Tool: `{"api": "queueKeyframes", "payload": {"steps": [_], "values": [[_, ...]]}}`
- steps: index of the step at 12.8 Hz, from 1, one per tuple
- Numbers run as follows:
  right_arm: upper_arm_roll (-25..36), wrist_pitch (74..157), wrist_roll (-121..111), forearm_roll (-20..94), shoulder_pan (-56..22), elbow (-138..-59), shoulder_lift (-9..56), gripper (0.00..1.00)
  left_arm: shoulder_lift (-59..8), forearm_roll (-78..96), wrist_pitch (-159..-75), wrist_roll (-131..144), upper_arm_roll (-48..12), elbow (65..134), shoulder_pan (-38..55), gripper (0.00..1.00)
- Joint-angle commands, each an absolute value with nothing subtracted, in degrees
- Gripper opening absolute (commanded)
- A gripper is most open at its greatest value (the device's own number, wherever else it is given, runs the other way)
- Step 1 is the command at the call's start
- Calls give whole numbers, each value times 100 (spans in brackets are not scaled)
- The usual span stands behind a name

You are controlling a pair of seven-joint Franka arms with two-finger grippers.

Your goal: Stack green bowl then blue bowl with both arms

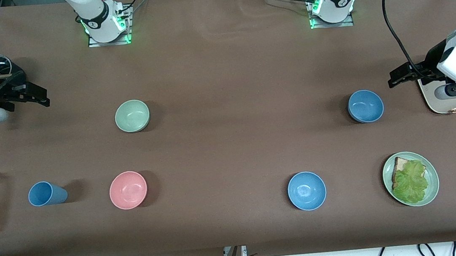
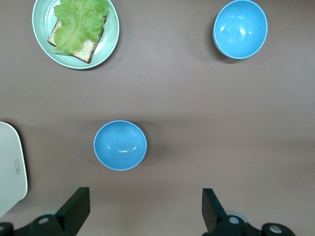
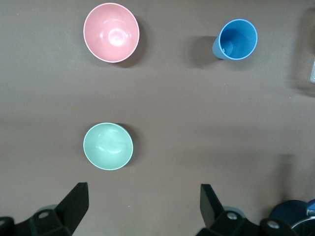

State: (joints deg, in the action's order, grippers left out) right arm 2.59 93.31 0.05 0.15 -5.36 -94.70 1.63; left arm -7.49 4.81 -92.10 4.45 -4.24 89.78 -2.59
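Nothing is picked up yet, so this looks like the very start, with the green bowl the first thing to go for. The right gripper (image 1: 45, 99) hangs over the right arm's end of the table with its fingers spread wide and nothing between them; in its own wrist view the two fingertips (image 3: 76, 196) stand well apart, and the green bowl (image 3: 108, 146) sits upright on the table (image 1: 221, 61) just ahead of them, closer to one finger than the other. The pink bowl (image 3: 111, 32) and the blue cup (image 3: 236, 39) lie farther out from that hand, the cup upright as far as I can judge. The left gripper (image 1: 394, 79) hovers over the left arm's end, above a pale flat device (image 1: 434, 97) (a scale, perhaps), jaws likewise parted and empty. The blue bowl (image 2: 120, 145) rests just ahead of its fingertips (image 2: 78, 199); the brighter sky-blue bowl (image 2: 240, 29) and the green plate (image 2: 76, 33) with toast and lettuce lie farther off. I reckon the next move calls for the right arm to reach out over the green bowl, drop, and close one finger inside the rim and one outside, then carry it toward the middle; the left arm would then bring the blue bowl to set into it.
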Motion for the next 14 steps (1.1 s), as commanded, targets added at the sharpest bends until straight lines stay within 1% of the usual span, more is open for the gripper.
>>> {"api": "queueKeyframes", "payload": {"steps": [1,4,5,8,12,14], "values": [[211,9544,-53,-9,-501,-9781,35,100,-870,360,-9070,536,-439,8771,-237,100],[124,9667,-26,87,-510,-10088,53,100,-940,378,-9070,545,-413,8771,-272,100],[10,9946,43,227,-510,-10386,53,100,-958,387,-9070,545,-413,8771,-272,100],[-140,11368,44,430,-554,-11668,105,100,-967,360,-9070,510,-413,8771,-281,100],[-369,13249,264,431,-606,-13241,219,100,-1151,360,-9088,527,-387,8771,-316,100],[-387,13902,264,439,-606,-13657,438,100,-1178,404,-9254,466,-404,8885,-535,100]]}}
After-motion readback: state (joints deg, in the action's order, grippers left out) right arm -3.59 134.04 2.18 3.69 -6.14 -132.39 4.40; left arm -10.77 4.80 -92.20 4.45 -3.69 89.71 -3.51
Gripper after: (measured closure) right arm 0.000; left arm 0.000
